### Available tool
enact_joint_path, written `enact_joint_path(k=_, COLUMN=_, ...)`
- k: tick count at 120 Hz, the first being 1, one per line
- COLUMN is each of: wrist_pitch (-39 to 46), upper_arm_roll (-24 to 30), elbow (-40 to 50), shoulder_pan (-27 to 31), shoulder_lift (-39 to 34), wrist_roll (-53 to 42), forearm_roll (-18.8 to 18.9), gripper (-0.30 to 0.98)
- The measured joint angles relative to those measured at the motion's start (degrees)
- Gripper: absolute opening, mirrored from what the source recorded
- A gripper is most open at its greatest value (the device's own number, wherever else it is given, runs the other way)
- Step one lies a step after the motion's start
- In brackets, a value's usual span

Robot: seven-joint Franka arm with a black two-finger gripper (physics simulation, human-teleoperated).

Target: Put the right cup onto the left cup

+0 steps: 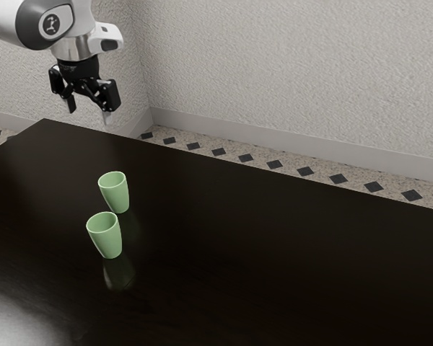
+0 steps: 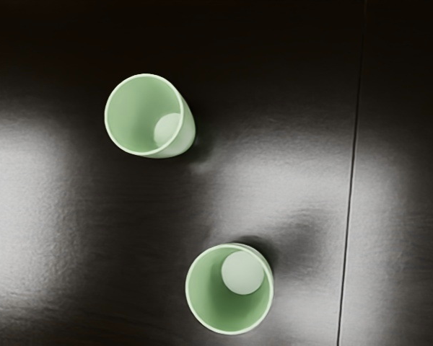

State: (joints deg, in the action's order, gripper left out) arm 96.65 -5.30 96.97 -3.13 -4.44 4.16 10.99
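High over the table's far left corner in the exterior view, my gripper [image 1: 89, 110] hangs open, its fingers spread and nothing between them. Two pale green cups stand upright on the dark table, separate from each other: a farther cup [image 1: 116, 194] and a nearer cup [image 1: 107, 238]. Both are below the gripper's height and apart from it. Looking down in the wrist view, I see into one cup [image 2: 141, 112] and another cup [image 2: 227, 303], each with a bare interior and a gap between them.
The glossy dark table [image 1: 274, 252] stretches toward the exterior view's right. Behind it are a textured white wall [image 1: 296, 72] and a floor with dark diamond tiles. A thin seam line [image 2: 351, 180] crosses the tabletop beside the cups in the wrist view.
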Motion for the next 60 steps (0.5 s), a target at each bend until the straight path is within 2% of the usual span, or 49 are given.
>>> enact_joint_path(k=36, wrist_pitch=0.3, upper_arm_roll=0.3, elbow=8.6, shoulder_pan=0.6, shoulder_lift=-4.8, wrist_roll=0.5, forearm_roll=-0.2, gripper=0.69)
enact_joint_path(k=60, wrist_pitch=1.7, upper_arm_roll=0.2, elbow=15.7, shoulder_pan=1.8, shoulder_lift=-4.9, wrist_roll=0.8, forearm_roll=-3.3, gripper=0.69)
